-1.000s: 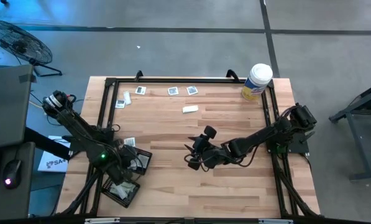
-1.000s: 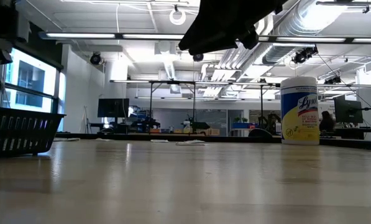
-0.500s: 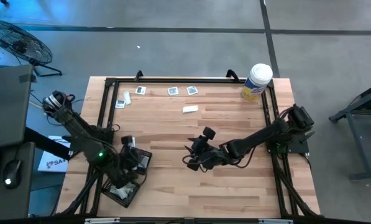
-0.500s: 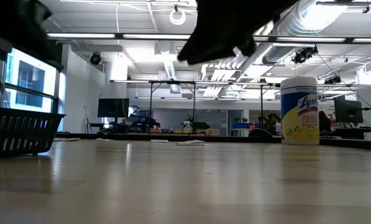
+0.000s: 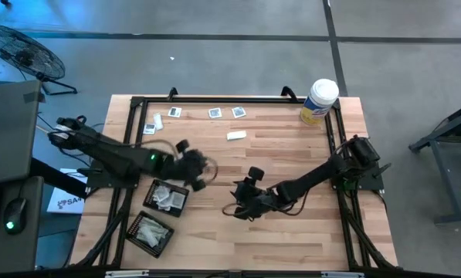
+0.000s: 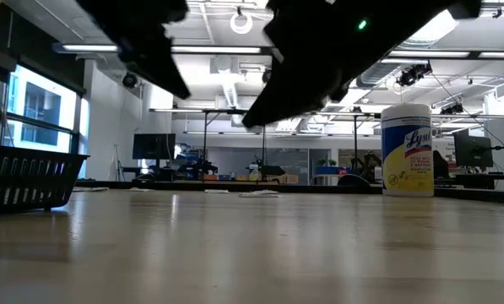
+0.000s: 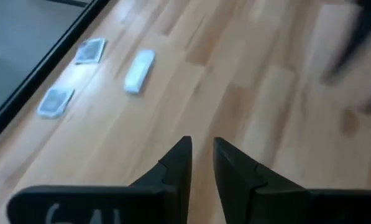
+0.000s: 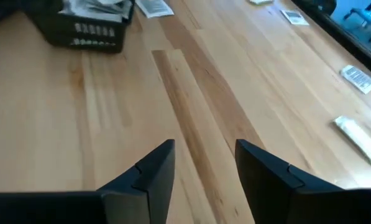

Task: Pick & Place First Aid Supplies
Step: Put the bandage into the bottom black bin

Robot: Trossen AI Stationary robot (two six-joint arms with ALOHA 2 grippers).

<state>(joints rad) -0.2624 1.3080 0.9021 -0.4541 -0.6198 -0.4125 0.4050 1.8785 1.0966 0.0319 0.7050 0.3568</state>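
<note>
We see the left gripper (image 5: 193,166) hovering over the pale wooden table (image 5: 292,232) near its left middle, its dark fingers (image 7: 180,163) nearly together with only a thin slit between them and nothing held. The right gripper (image 5: 242,202) hangs near the table's centre, its fingers (image 8: 154,167) set well apart and empty.

The remaining first aid supplies lie toward the far edge: a narrow white strip wrapper (image 5: 235,136), two square grey-white pads (image 5: 226,113), and a few more flat packets (image 5: 159,120) near the far left corner. We judge the strip wrapper the likely next target; it lies beyond both grippers, straight beyond the right one, its long axis roughly along the far edge. Two black mesh trays (image 5: 166,197) with filled packets sit near the left edge.
</note>
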